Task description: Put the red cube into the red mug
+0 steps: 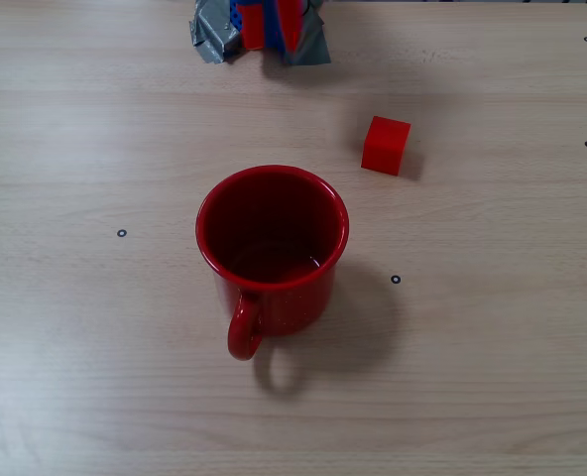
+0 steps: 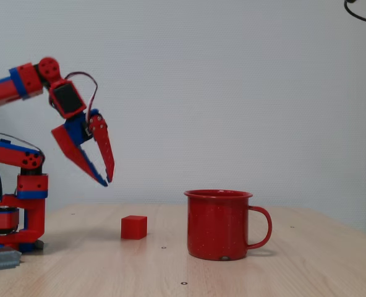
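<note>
**A:** Cube orientation?

**B:** Red cube (image 1: 386, 145) sits flat on the worktop (image 1: 492, 347), no long axis, turned slightly so one corner faces the overhead fixed view. Red mug (image 1: 272, 253) stands upright, mouth up, handle toward the bottom edge of that view; in the side fixed view the handle points right.

**A:** Claw?

**B:** Claw (image 2: 106, 180) is in the air, tips angled down-right, fingers (image 2: 102, 145) nearly closed at the tips with a narrow wedge between them. Holding nothing, touching nothing.

**A:** Cube vs claw?

**B:** Cube (image 2: 134, 227) lies below the claw tips, slightly right in the side view, clearly apart. Mug (image 2: 219, 224) is right of the cube, not touching it.
</note>
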`<state>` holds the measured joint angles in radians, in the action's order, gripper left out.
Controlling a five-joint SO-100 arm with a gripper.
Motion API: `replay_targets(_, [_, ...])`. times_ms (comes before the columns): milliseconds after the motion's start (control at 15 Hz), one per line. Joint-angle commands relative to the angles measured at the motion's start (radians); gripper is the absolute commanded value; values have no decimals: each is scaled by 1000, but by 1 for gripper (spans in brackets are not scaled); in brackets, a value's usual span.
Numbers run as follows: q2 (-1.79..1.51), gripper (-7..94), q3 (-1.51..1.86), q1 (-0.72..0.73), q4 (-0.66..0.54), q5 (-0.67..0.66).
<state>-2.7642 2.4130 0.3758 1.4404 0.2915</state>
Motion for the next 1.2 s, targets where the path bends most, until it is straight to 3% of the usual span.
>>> replay_targets(0, [83,0,-152,61,9,112])
replay_targets(400, [328,0,-255,241,-26,512])
replay_targets(733, [623,0,-436,328,-64,565])
replay_targets(1000, [813,0,-492,364,-181,614])
replay_targets(1133, [868,0,-494,379,-183,721])
